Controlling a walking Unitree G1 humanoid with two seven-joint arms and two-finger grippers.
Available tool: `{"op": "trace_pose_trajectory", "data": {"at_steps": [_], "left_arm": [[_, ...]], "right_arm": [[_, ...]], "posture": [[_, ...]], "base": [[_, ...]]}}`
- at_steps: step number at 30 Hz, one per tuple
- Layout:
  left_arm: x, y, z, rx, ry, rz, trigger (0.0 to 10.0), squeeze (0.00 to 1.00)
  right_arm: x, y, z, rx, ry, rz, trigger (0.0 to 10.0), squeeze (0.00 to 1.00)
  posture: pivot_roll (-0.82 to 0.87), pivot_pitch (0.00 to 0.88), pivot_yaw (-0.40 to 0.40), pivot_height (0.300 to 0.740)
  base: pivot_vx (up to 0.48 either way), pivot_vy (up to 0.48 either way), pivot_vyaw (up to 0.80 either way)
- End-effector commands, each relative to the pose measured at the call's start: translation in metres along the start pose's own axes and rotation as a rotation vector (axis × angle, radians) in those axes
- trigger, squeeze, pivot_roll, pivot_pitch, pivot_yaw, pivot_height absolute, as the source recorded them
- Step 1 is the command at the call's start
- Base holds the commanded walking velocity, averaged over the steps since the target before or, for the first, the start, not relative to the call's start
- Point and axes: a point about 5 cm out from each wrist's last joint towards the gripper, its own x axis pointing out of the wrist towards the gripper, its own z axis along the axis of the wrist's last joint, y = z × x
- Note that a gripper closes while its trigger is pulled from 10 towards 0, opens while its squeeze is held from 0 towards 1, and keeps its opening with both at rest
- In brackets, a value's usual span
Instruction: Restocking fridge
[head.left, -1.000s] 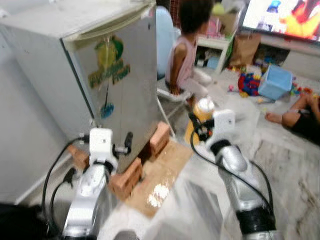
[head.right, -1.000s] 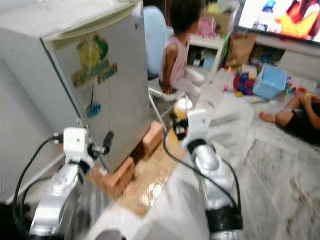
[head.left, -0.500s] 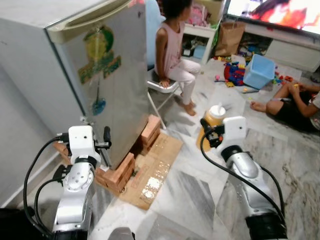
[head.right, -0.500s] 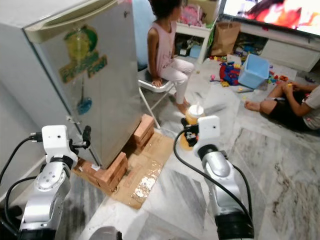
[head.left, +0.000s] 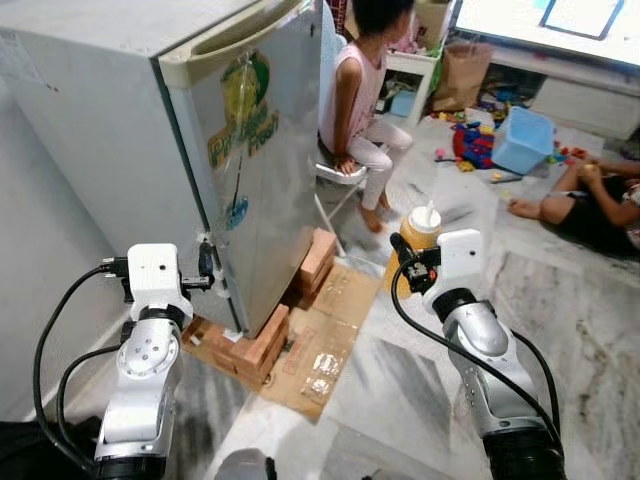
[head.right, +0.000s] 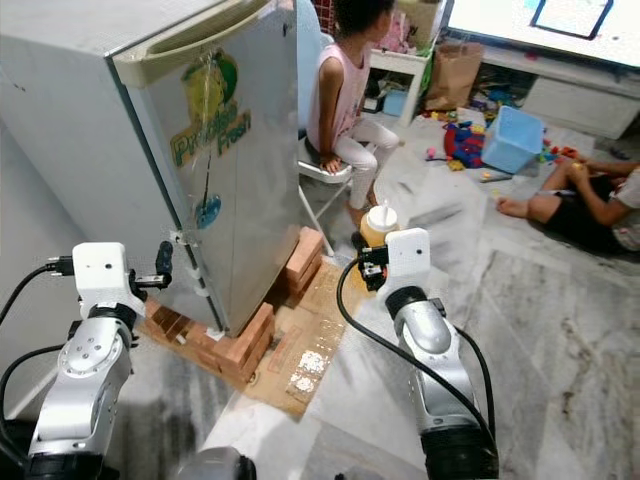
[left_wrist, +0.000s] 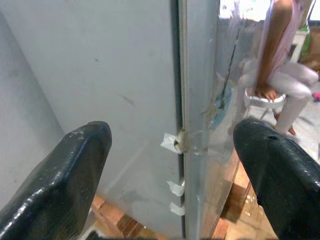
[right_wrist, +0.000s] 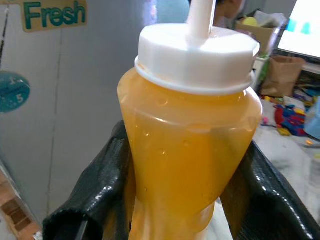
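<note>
Gripping an orange squeeze bottle from both sides, the right gripper has its two black fingers clamped against the bottle's waist. This one bottle stands upright, long axis vertical, with its white cap and nozzle pointing up. It hangs above the marble floor, to the right of the fridge and level with the lower part of the door.

Across from it, the left gripper holds its two fingers wide apart, straddling the vertical seam between the fridge's grey side wall and the door edge without touching either that I can see. Bits of torn white tape cling along that seam. From the head camera, this gripper sits just beside the lower front corner of the fridge.

The door is shut and carries a green "Fresh" sticker with a small blue round sticker beneath. Red bricks prop up the fridge, in at least two stacks, on one flattened sheet of cardboard.

Further back, one person sits on a folding chair, and a second person sits on the floor. One blue bin sits among scattered toys, and one brown paper bag stands by the wall.
</note>
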Motion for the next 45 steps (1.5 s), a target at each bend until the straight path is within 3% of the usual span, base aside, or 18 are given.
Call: {"op": "trace_pose_trajectory", "data": {"at_steps": [1,24,45], "left_arm": [[-0.001,0.002,0.001,-0.009,-0.008,0.015,10.0,0.00],[-0.002,0.001,-0.005,-0.038,-0.001,0.023,10.0,0.00],[0.009,0.003,0.001,-0.051,-0.022,0.031,10.0,0.00]], "right_arm": [[-0.001,-0.003,0.008,-0.006,-0.028,-0.014,10.0,0.00],[-0.005,-0.007,0.007,0.005,-0.024,-0.023,10.0,0.00],[-0.004,-0.005,0.009,0.014,-0.029,-0.025,10.0,0.00]], "posture": [[0.08,0.000,-0.035,0.740],[0.05,0.000,-0.039,0.740],[0.05,0.000,-0.035,0.740]], "base": [[0.000,0.000,0.00],[0.000,0.000,0.00],[0.062,0.041,0.00]]}}
